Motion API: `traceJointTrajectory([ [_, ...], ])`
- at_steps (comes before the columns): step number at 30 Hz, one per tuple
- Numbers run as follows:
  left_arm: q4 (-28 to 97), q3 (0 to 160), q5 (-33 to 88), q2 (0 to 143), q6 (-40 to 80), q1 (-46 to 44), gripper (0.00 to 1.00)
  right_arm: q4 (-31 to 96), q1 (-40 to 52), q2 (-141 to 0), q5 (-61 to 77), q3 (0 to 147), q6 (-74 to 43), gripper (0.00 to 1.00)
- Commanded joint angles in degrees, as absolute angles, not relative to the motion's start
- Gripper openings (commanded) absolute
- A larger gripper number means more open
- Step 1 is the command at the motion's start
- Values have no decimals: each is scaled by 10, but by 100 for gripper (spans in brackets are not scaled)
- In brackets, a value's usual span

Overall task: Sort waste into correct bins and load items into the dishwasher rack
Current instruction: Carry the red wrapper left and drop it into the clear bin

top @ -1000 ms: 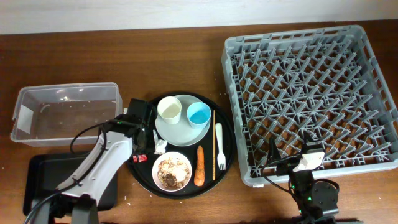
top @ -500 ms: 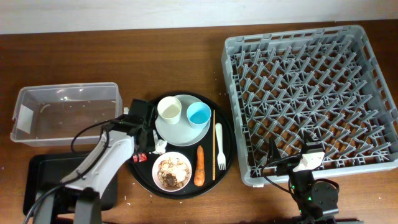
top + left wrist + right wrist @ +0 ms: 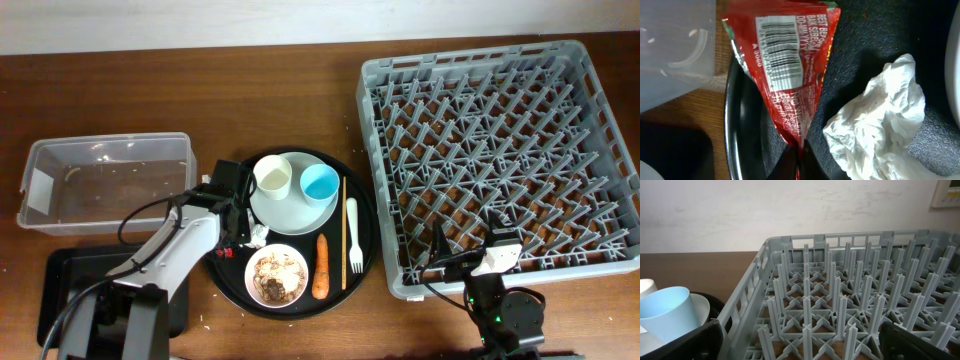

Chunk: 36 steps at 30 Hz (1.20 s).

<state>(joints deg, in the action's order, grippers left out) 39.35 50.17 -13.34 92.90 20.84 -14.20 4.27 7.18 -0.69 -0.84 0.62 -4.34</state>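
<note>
Slippage short of the clear tub (image 3: 110, 140) is your risk: left end effector (image 3: 797, 167) is clenched on only the tip of the red wrapper (image 3: 785, 65), at the round tray (image 3: 740, 135) rim. Tissue (image 3: 880, 125) just beside may snag. Right end effector (image 3: 800, 342) hangs released by the rack (image 3: 790, 245).

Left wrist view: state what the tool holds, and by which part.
The left tool pinches the red snack wrapper by its narrow tapered end, opposite the wide edge.
</note>
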Motion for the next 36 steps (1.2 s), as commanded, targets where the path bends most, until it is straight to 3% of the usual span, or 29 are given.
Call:
traceJointTrajectory([
  [1,416,520,-168,929,211,-144,1,46,75,-3,-11,3,-46,99],
  [8,525,675,-152,835,210,-144,1,46,75,-3,-11,3,-46,99],
  [15,474,715,-226,749,212,-87,0,46,75,-3,-11,3,-46,99],
  [21,438,715,-194,854,255,81,1,46,75,-3,-11,3,-46,99],
  [27,382,715,-143,968,255,185,1,46,75,-3,-11,3,-46,99],
  [30,370,715,-123,990,255,220,17,46,75,-3,-11,3,-46,98],
  [32,365,715,-104,990,254,230,38,46,75,-3,-11,3,-46,99],
  [33,363,715,-102,990,254,232,58,46,75,-3,-11,3,-46,99],
  [35,361,715,-102,990,242,232,79,46,75,-3,-11,3,-46,99],
  [36,362,716,-102,988,241,232,85,46,75,-3,-11,3,-46,99],
])
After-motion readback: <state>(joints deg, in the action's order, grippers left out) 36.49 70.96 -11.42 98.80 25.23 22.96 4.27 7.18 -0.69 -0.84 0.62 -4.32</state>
